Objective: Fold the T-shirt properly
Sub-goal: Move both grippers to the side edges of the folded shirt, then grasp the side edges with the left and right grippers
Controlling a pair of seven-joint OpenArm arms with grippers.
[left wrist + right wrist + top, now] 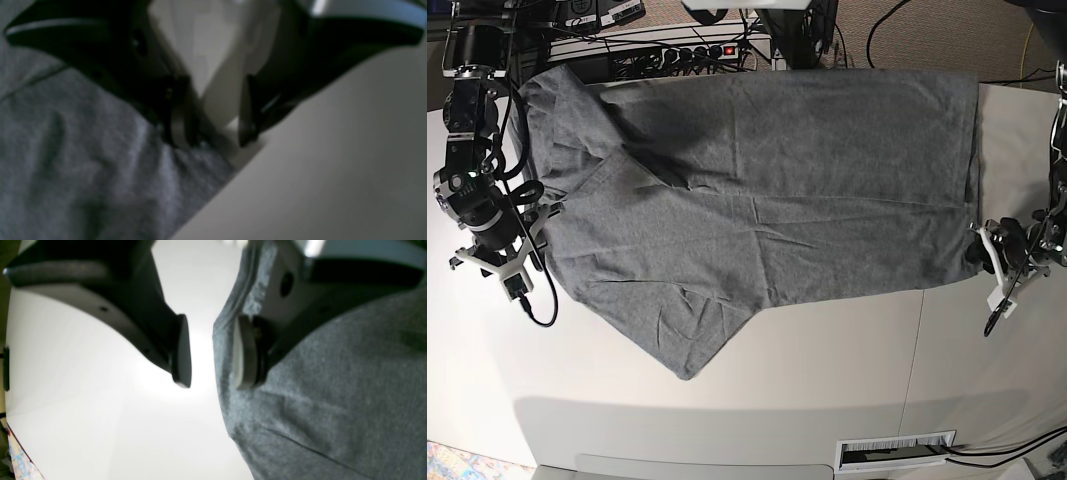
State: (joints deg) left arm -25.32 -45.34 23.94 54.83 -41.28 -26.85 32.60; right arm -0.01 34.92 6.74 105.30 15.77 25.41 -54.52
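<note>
My left gripper, jaws apart, barely straddles the T-shirt (757, 190) hem; closing could miss fabric.

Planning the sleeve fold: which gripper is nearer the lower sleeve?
Right. The right gripper is above the shirt's sleeve end, near the sleeve; the left gripper is at the hem.

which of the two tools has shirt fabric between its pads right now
The left tool: the heather-grey cotton T-shirt edge is between its open pads. The right tool is open high above the shirt, with no fabric between its pads.
</note>
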